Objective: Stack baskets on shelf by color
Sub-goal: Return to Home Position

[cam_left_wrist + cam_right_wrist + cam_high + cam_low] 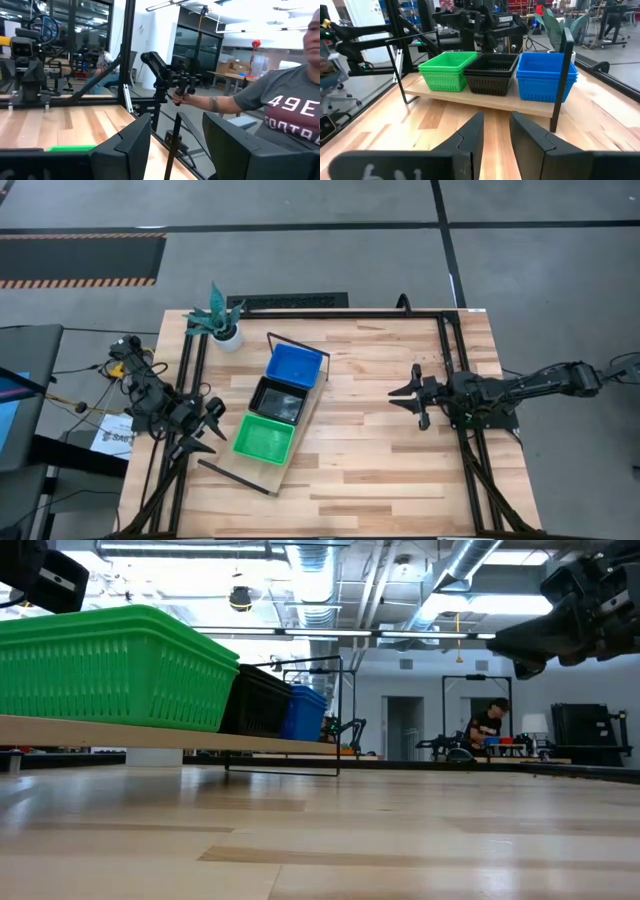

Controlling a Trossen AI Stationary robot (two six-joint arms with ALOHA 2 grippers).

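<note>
- Three colour groups of baskets, one shelf, one plant and two grippers on the table (380, 470).
- One left gripper (203, 430): at the table's left edge, just beside the near end of the shelf; jaws partly open, holding nothing.
- One potted plant (222, 320): white pot, near the far left corner, apart from the shelf.
- One shelf (303, 435): light-wood plank with black wire ends, lying diagonally, left of the table's centre.
- One lot of green baskets (264, 439): on the shelf's near end.
- One lot of black baskets (279, 400): mid-shelf, touching both neighbours.
- One lot of blue baskets (295, 366): on the far end, with nested rims showing in the right wrist view.
- One right gripper (410, 405): over the table's right half, well apart from the shelf, pointing toward it; jaws slightly parted, empty.
</note>
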